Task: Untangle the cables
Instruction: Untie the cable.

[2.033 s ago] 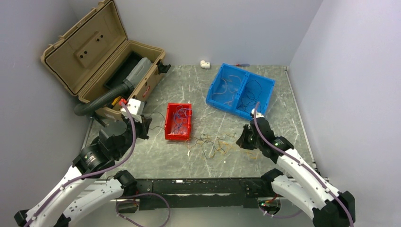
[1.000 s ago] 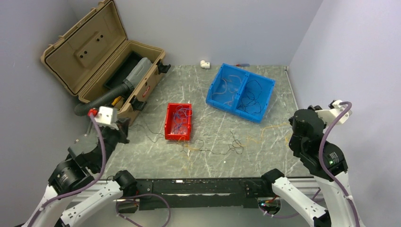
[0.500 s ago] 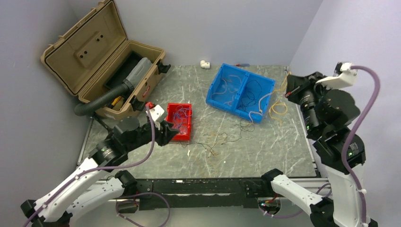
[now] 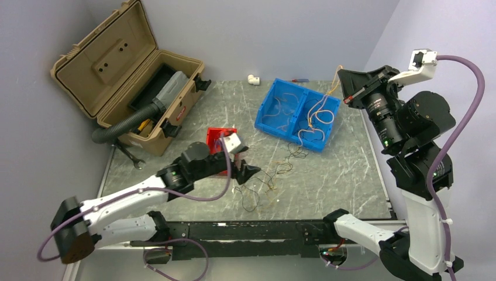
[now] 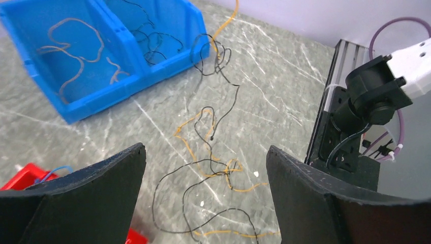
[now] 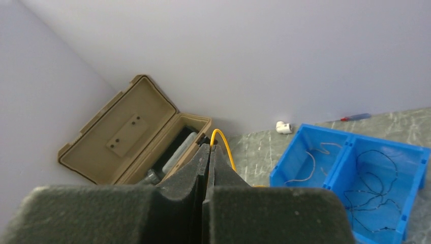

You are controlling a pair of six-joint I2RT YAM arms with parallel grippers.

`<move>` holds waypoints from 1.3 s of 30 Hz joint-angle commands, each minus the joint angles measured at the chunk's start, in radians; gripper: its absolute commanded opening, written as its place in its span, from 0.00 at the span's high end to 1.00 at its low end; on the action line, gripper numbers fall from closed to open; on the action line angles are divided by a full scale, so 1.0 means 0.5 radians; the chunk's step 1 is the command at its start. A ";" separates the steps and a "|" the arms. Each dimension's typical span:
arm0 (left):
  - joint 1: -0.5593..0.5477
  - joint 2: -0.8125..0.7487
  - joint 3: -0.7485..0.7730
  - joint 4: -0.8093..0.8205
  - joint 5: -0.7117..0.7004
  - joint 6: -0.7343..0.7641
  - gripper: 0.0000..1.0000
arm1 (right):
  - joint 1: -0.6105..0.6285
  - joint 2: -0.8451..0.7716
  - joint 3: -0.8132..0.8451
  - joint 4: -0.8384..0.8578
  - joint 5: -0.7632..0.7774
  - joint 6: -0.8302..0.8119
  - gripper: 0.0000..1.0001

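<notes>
Loose black and orange cables (image 4: pixel 264 182) lie tangled on the table in front of the red bin (image 4: pixel 219 136); the left wrist view shows these cables (image 5: pixel 213 170) from above. My left gripper (image 4: pixel 250 171) hovers well above them, jaws wide open and empty (image 5: pixel 203 203). My right gripper (image 4: pixel 344 82) is raised high at the back right, shut on a yellow cable (image 4: pixel 321 110) that dangles in loops over the blue bin (image 4: pixel 270 100). In the right wrist view the yellow cable (image 6: pixel 224 141) arcs out from the pinched fingertips of that gripper (image 6: pixel 209 148).
The two-compartment blue bin (image 5: pixel 81 104) holds orange and black strands; the red bin holds blue ones. An open tan toolbox (image 4: pixel 117 70) with a black hose (image 4: pixel 114 132) fills the back left. A wrench (image 4: pixel 128 155), a white fitting (image 4: pixel 253 78) and a screwdriver (image 4: pixel 300 79) also lie about.
My left gripper has opened and reached rightward from the red bin to over the loose tangle. The right gripper swung back and higher, carrying the yellow cable over the blue bin.
</notes>
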 commanded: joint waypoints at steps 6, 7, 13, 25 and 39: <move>-0.187 0.720 0.236 0.834 -0.029 -0.223 0.08 | 0.001 0.026 0.035 0.174 -0.149 0.137 1.00; -0.212 0.784 0.279 0.858 -0.043 -0.234 0.08 | 0.001 0.025 0.025 0.178 -0.149 0.143 1.00; -0.237 1.177 0.575 0.779 -0.045 -0.430 0.12 | 0.002 0.008 -0.015 0.198 -0.139 0.154 1.00; -0.278 1.750 0.593 1.058 -0.087 -0.879 1.00 | 0.001 -0.086 -0.022 0.216 0.168 0.059 1.00; 0.073 1.039 -0.450 1.072 -0.033 -0.983 1.00 | 0.004 -0.369 -0.317 0.200 1.798 -0.499 1.00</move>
